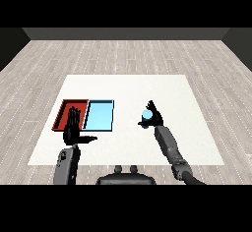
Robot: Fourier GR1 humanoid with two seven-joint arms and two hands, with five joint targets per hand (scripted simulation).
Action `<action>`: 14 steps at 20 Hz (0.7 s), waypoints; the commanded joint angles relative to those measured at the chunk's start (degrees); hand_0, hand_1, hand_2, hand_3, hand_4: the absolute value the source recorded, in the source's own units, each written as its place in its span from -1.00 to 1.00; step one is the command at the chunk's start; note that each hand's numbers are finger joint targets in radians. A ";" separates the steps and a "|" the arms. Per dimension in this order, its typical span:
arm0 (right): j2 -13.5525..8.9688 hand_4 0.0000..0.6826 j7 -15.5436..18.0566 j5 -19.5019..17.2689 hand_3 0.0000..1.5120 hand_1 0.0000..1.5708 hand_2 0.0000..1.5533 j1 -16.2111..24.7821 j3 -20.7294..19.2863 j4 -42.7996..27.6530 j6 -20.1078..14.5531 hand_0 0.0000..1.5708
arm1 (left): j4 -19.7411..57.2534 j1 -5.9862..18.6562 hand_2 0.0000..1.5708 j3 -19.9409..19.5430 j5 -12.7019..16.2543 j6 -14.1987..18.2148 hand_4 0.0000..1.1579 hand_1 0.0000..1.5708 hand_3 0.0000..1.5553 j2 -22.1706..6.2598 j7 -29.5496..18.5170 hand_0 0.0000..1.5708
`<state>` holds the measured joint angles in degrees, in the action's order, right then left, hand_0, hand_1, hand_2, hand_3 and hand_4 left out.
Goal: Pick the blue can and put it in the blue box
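Observation:
A small blue can (146,114) sits in my right hand (154,117), whose fingers and thumb are still open around it, right of the table's middle. Whether the can rests on the table or hangs just above it I cannot tell. The light blue tray (100,115) lies to the left of the can, a short gap away, with nothing in it. My left hand (74,129) is open, fingers straight and pointing away, thumb stretched to the right, in front of the near edge of the two trays.
A red tray (64,113) lies against the blue tray's left side, partly covered by my left hand's fingers. The white table (147,88) spreads beyond and to the right; a grey plank floor surrounds it.

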<state>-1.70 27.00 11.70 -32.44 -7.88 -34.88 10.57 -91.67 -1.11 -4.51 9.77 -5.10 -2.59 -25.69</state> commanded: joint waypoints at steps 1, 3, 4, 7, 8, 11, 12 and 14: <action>-0.59 -1.00 1.51 0.08 -1.00 -1.00 -0.51 -2.76 -1.68 4.01 -1.91 -1.00 | -6.53 -2.46 -1.00 0.60 0.16 1.29 -1.00 -1.00 -1.00 0.09 3.79 -1.00; -2.12 0.16 -0.45 -1.40 0.76 0.71 0.79 -0.46 -0.18 1.34 -2.55 0.71 | 4.82 5.97 -1.00 -0.56 -1.08 1.79 -1.00 -1.00 -1.00 0.15 0.73 -1.00; 0.41 0.71 2.12 -4.00 0.92 0.95 0.91 -1.16 1.04 4.61 -6.88 0.95 | 0.36 4.79 -1.00 -1.17 0.95 1.76 -1.00 -1.00 -1.00 -0.40 4.46 -1.00; -1.29 0.97 -5.65 -3.91 0.92 0.99 0.92 -0.04 2.60 -2.29 -8.41 0.99 | -0.03 0.81 -1.00 -1.51 1.79 -0.92 -1.00 -1.00 -1.00 -0.93 0.88 -1.00; 1.62 0.98 -2.76 -4.80 0.91 0.99 0.91 1.56 3.29 -1.11 -10.92 0.99 | 4.82 2.51 -1.00 -1.59 0.82 -1.55 -1.00 -1.00 -1.00 -0.75 -2.60 -1.00; -2.48 1.00 -1.74 -3.98 0.91 0.99 0.92 -1.00 0.80 2.79 -7.46 0.99 | -4.10 -1.32 -1.00 -1.35 2.68 -2.45 -1.00 -1.00 -1.00 -2.06 2.99 -1.00; -1.96 0.99 -1.94 -4.59 0.91 0.98 0.92 -2.76 0.83 3.69 -8.99 0.98 | -0.89 1.78 -1.00 -2.03 2.63 -1.56 -1.00 -1.00 -1.00 -1.69 2.55 -1.00; -1.71 0.97 -4.54 -4.75 0.89 0.98 0.91 -0.21 2.49 -2.40 -8.19 0.98 | -2.39 -1.96 -1.00 0.44 0.08 -0.58 -1.00 -1.00 -1.00 0.21 0.89 -1.00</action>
<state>-2.56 24.65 7.44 -34.10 -6.28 -33.53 1.99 -92.56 -1.08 -5.08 10.90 -6.33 -3.23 -24.81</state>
